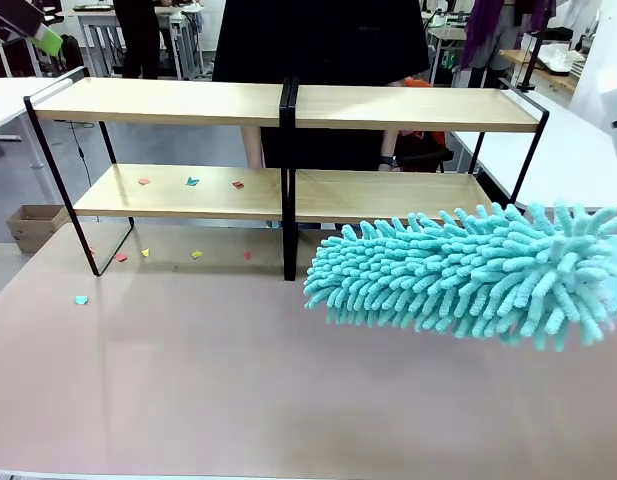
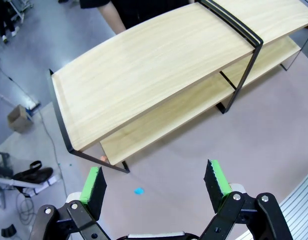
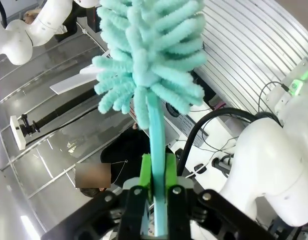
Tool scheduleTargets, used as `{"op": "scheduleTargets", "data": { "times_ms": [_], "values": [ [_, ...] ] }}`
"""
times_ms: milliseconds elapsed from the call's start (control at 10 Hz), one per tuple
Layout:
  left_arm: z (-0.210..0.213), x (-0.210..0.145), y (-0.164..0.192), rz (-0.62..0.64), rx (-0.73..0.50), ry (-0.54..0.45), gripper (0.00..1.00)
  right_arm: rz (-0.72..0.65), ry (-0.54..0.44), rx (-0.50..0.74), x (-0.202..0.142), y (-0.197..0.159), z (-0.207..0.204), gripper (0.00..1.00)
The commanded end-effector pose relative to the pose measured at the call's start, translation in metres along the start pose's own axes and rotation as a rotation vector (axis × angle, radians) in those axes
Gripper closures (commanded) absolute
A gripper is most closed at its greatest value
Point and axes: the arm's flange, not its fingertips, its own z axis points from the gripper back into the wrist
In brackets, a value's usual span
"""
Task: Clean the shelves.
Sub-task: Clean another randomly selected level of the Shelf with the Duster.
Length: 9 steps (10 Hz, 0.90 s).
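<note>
The shelves (image 1: 288, 105) stand across the far half of the table, two light wooden tiers in a black frame. Small coloured paper scraps (image 1: 192, 181) lie on the lower left board. A fluffy teal duster (image 1: 458, 275) hangs over the table in front of the right section, head pointing left. My right gripper (image 3: 157, 162) is shut on the duster's teal handle (image 3: 154, 125), with the duster's head (image 3: 149, 50) above it. My left gripper (image 2: 154, 185) is open and holds nothing, high above the shelves' (image 2: 158, 65) left end. Its green pad (image 1: 48, 40) shows at the top left.
More scraps (image 1: 196, 254) lie on the pinkish table (image 1: 238, 400) under and before the left section, and a teal one (image 1: 81, 299) (image 2: 139, 191) lies nearer. A person in black (image 1: 318, 40) stands behind the shelves. A cardboard box (image 1: 33, 225) sits on the floor.
</note>
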Motion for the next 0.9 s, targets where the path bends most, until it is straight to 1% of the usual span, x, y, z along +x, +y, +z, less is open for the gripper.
{"op": "scheduleTargets", "data": {
  "times_ms": [0, 300, 400, 500, 600, 700, 800],
  "values": [
    [0.0, 0.0, 0.001, 0.001, -0.001, 0.0, 0.0, -0.011, -0.006, 0.019, -0.001, 0.008, 0.001, 0.88],
    [0.0, 0.0, 0.001, 0.001, -0.001, 0.0, 0.0, -0.011, -0.006, 0.019, -0.001, 0.008, 0.001, 0.88],
    [0.0, 0.0, 0.0, 0.0, 0.0, 0.0, 0.0, 0.0, 0.0, 0.0, 0.0, 0.0, 0.0, 0.88],
    [0.008, 0.014, -0.003, -0.045, -0.023, -0.062, 0.0, 0.053, -0.047, -0.035, 0.014, 0.014, 0.002, 0.88],
    [0.01, 0.003, -0.011, -0.061, -0.061, -0.108, 0.0, 0.133, -0.166, -0.052, 0.023, 0.027, 0.006, 0.88],
    [0.011, -0.024, -0.016, -0.044, -0.082, -0.133, 0.0, 0.167, -0.245, -0.061, 0.031, 0.033, 0.009, 0.88],
    [0.014, -0.056, -0.023, -0.026, -0.089, -0.178, 0.0, 0.178, -0.309, -0.078, 0.04, 0.037, 0.01, 0.88]
  ]
}}
